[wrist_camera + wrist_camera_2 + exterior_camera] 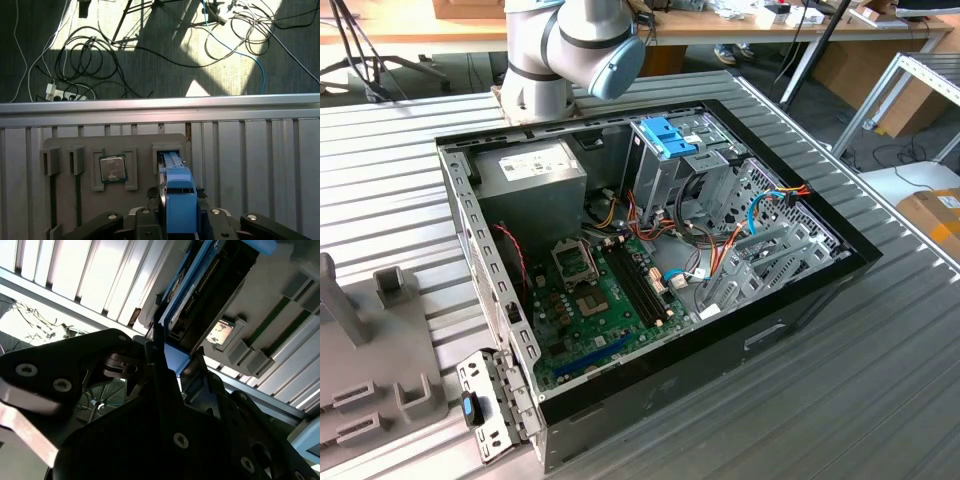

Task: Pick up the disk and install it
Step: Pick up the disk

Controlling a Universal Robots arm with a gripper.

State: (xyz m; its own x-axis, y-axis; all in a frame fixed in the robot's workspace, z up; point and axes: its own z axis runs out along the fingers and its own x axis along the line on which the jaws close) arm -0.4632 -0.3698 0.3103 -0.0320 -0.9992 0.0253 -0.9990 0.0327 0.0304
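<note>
In both wrist views my gripper [177, 222] [172, 357] is shut on the disk [176, 192], which stands edge-on with its light-blue bracket between the dark fingers. In the second wrist view the disk [200, 285] reaches from the fingers toward the grey fixture plate [280, 270]. Its far end lies at a slot [169, 154] in the grey fixture plate [140, 142]; I cannot tell whether it still sits in that slot.
A square processor chip [112, 167] rests in a pocket of the plate beside the slot. The open computer case [790, 320] lies on the ribbed metal table [880, 400], holding a drive cage with blue tabs [670, 135], a power-supply box [535, 170] and a motherboard [600, 300]. Cables litter the floor [100, 65] past the table edge.
</note>
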